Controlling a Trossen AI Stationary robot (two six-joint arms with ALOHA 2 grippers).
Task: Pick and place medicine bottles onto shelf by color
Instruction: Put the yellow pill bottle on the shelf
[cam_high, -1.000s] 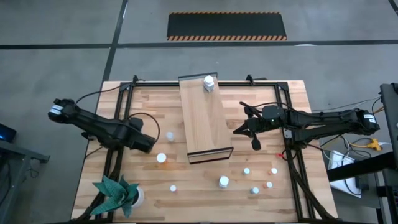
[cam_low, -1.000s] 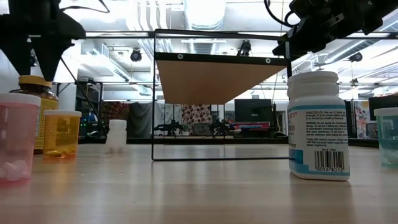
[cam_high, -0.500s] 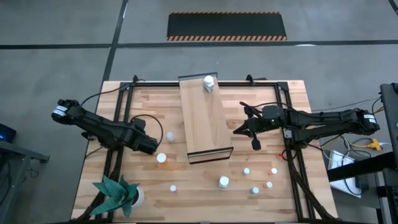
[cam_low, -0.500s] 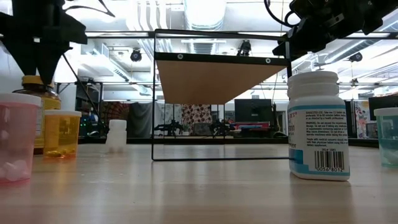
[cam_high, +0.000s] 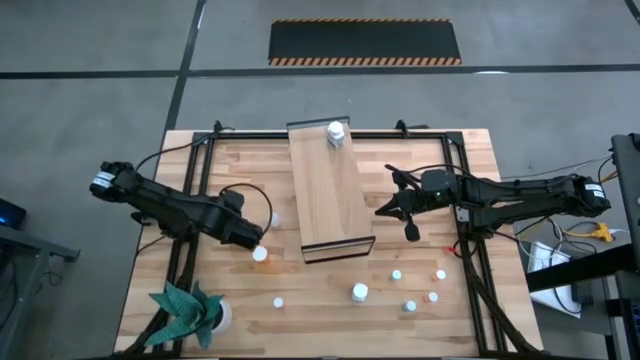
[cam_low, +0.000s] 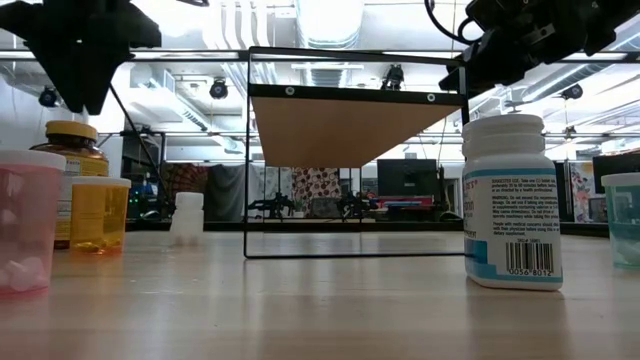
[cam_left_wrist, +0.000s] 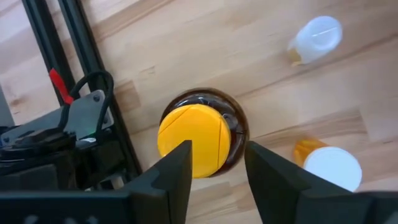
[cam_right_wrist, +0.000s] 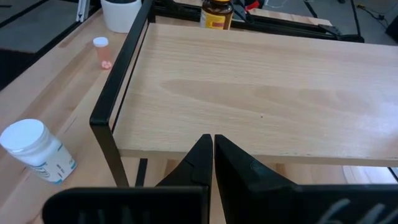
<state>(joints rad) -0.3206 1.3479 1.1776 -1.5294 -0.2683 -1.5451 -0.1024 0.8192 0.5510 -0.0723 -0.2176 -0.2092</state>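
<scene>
1. The butcher-block counter stands on a grey workshop floor, with bottles scattered along its near edge.
2. The shelf runs down the counter's middle, raised on a black frame, one white bottle already at its far end.
3. The right tool waits, pinched shut and empty, just beside the shelf's right edge.
4. The left tool hangs over the amber bottle, its fingers part-open above the yellow cap, apparently lining up a grip; nothing is held yet.
</scene>
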